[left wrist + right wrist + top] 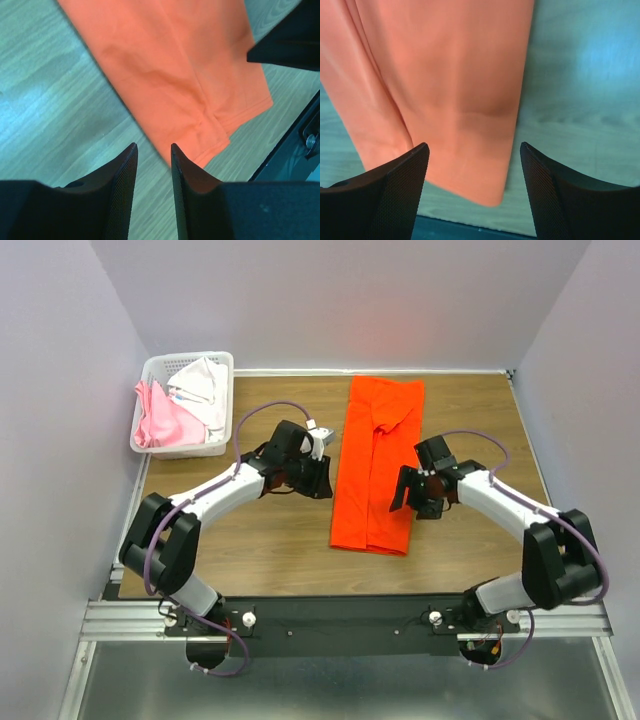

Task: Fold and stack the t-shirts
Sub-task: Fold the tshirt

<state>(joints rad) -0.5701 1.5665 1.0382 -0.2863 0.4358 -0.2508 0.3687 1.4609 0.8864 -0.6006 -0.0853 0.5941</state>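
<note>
The bright orange t-shirt (375, 465) lies flat on the wooden table, folded lengthwise into a long narrow strip. It also shows in the left wrist view (175, 65) and the right wrist view (445, 75). My left gripper (320, 485) (153, 146) hovers just left of the strip's left edge, jaws a narrow gap apart and empty. My right gripper (415, 502) (474, 145) hovers above the strip's near right corner, jaws wide open and empty. A pale pink t-shirt (160, 422) and a white t-shirt (205, 388) lie crumpled in the basket.
The white lattice basket (160, 365) stands at the table's far left corner. Bare wood (250, 550) lies on both sides of the strip. A black metal rail (340, 615) runs along the near edge. Pale walls close in the left, right and back.
</note>
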